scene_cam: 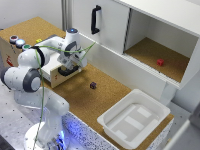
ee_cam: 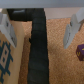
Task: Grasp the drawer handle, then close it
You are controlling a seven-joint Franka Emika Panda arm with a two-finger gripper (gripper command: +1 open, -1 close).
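Observation:
In the exterior view my gripper (scene_cam: 69,66) hangs at the front of the drawer (scene_cam: 52,75), a pale-fronted drawer in a small wooden box on the cork table, and it leaves most of the handle in view. The wrist view shows the drawer handle (ee_cam: 37,50) as a black bar running between my two fingers. One finger (ee_cam: 5,25) stands on the side of the cream drawer front (ee_cam: 10,57), the other finger (ee_cam: 75,22) over cork. The gripper (ee_cam: 40,24) is open, and its jaws straddle the handle without touching it.
A small dark purple object (scene_cam: 93,85) lies on the cork near the drawer and also shows beside the gripper (ee_cam: 80,49). A white tub (scene_cam: 135,117) sits at the exterior view's right. Behind stands a white cabinet with a long black door handle (scene_cam: 95,20) and a red cube (scene_cam: 160,62) inside. Small round things (scene_cam: 17,41) stand on the box top.

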